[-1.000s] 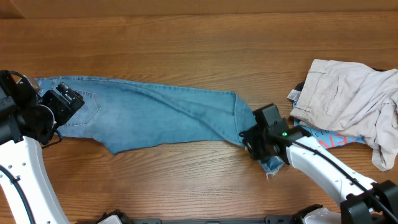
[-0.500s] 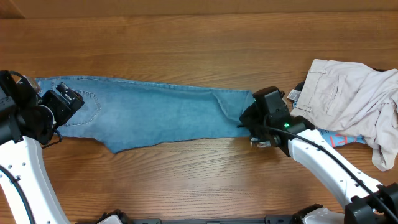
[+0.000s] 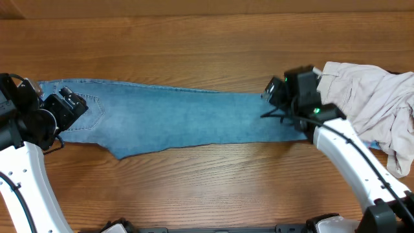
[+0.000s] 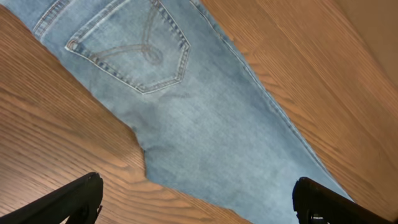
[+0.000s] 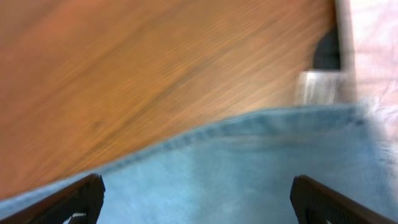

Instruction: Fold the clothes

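Observation:
The light blue jeans (image 3: 174, 120) lie flat across the wooden table, waist at the left and leg end at the right. My left gripper (image 3: 70, 105) hovers open over the seat area. The left wrist view shows its open gripper (image 4: 198, 193) above the denim (image 4: 205, 124), with a stitched back pocket (image 4: 134, 50) beyond. My right gripper (image 3: 272, 107) hangs open over the leg end. In the right wrist view that gripper (image 5: 198, 193) holds nothing, and the denim (image 5: 217, 168) lies below with its edge seam ahead. That view is blurred.
A crumpled pile of beige trousers (image 3: 369, 103) lies at the right edge, close to the right of the right gripper, and shows as a pale patch (image 5: 373, 37) in the right wrist view. A white label (image 5: 314, 87) sits beside it. Bare wood lies behind and in front of the jeans.
The right gripper moved right and toward the back, drawing the folded leg end out straight, then let go and opened. The left arm stayed put.

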